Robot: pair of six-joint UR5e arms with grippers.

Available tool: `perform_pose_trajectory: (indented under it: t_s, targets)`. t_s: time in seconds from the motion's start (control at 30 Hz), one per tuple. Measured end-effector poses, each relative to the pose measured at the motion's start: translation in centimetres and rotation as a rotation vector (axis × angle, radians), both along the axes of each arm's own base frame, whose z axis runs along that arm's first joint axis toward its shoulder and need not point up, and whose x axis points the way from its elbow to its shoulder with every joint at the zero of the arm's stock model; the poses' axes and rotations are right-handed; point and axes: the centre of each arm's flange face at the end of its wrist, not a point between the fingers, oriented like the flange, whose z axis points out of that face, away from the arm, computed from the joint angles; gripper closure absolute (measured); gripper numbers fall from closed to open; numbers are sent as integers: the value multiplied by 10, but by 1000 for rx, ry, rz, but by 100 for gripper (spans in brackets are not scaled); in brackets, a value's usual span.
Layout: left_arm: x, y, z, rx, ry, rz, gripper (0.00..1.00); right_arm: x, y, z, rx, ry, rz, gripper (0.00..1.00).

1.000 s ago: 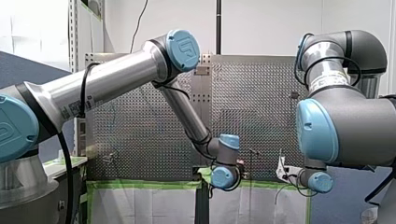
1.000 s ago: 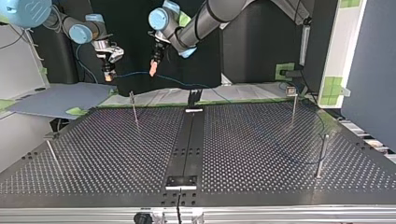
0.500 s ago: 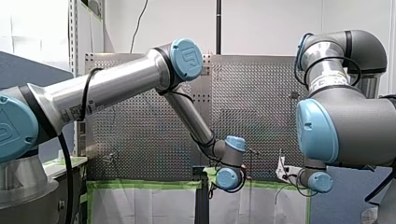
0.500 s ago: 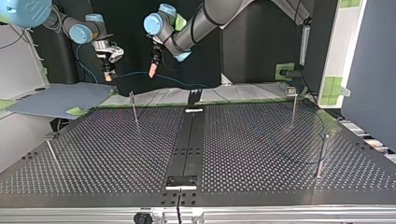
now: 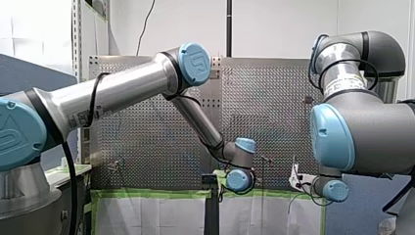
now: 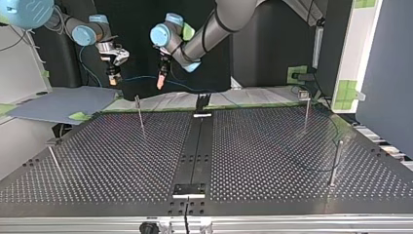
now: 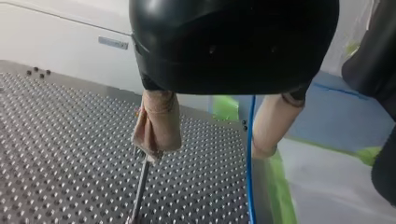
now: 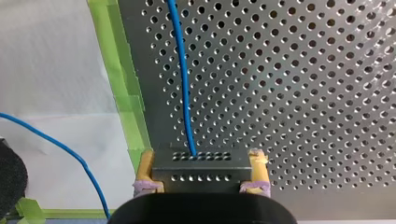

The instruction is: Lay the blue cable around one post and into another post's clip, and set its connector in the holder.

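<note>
The thin blue cable hangs in the air between my two grippers beyond the table's far edge. From there it runs down onto the table and loops near the posts at the top view's right. My right gripper, with yellow pads, is shut on the dark connector, and the cable leads away from it. My left gripper is open, its beige pads apart. The cable shows in the gap, close beside one finger. In the top view my left gripper hangs level with my right gripper.
Thin metal posts stand on the perforated table: one just below the grippers, one at the far right, one nearer on the right, one at the left. A black bracket stands at the far middle.
My left arm's wrist and gripper have come down a little toward the cable. My right arm has stayed where it was, still holding the connector.
</note>
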Motion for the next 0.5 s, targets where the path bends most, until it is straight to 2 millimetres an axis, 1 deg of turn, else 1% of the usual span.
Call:
perform_pose_trajectory:
  t_s: [0.37,0.5]
  targets:
    - [18,11,1,6,28,25,0,2,1,1,1,0,6,100]
    - [27,15,-6,18,33,40,0,2,0,1,3,0,3,100]
